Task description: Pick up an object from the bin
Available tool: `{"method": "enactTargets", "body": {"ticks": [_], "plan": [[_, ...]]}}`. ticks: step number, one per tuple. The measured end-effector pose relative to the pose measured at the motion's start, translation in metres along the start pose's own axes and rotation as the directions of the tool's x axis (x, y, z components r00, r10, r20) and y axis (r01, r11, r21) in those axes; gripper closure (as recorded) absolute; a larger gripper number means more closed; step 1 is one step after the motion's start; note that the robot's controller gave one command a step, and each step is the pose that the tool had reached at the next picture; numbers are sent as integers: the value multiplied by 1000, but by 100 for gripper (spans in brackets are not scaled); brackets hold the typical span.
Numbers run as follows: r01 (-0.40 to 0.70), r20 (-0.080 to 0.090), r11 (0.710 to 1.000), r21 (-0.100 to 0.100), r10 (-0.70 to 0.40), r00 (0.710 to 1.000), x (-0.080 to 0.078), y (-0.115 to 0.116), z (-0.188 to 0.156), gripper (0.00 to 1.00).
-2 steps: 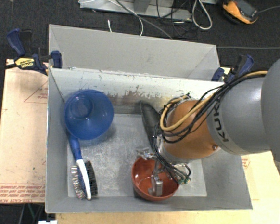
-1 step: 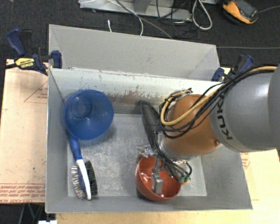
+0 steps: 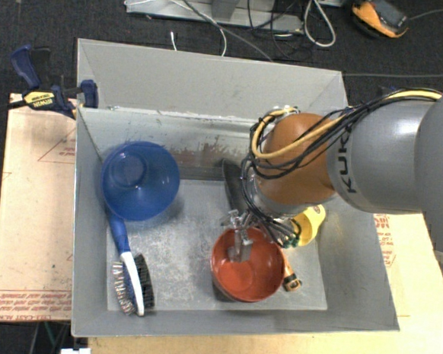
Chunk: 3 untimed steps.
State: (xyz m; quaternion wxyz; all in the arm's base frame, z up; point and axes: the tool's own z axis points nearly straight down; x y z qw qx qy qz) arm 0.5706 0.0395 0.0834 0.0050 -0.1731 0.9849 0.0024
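Gripper [image 3: 240, 246] down in red bowl [image 3: 257, 281], right half of bin [image 3: 213, 88], blue bowl [image 3: 139, 180] well apart; grip state unclear.

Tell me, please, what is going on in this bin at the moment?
The KUKA arm reaches into the grey bin from the right, and its claw is down inside a red bowl near the bin's front wall. The bowl rests on the bin floor, not lifted. A blue bowl and a brush lie to the left, apart from the claw. A yellow thing sits partly hidden behind the wrist.
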Motion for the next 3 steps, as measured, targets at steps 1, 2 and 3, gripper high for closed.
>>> {"method": "enactTargets", "body": {"ticks": [1, 2, 3], "plan": [[0, 0, 1000, 0, 0, 1000, 0, 0, 0, 100], [-24, 4, 1000, 1, 24, 1000, 5, -19, -105, 100], [-7, -5, 1000, -5, 7, 1000, -8, 5, -115, 100]]}}
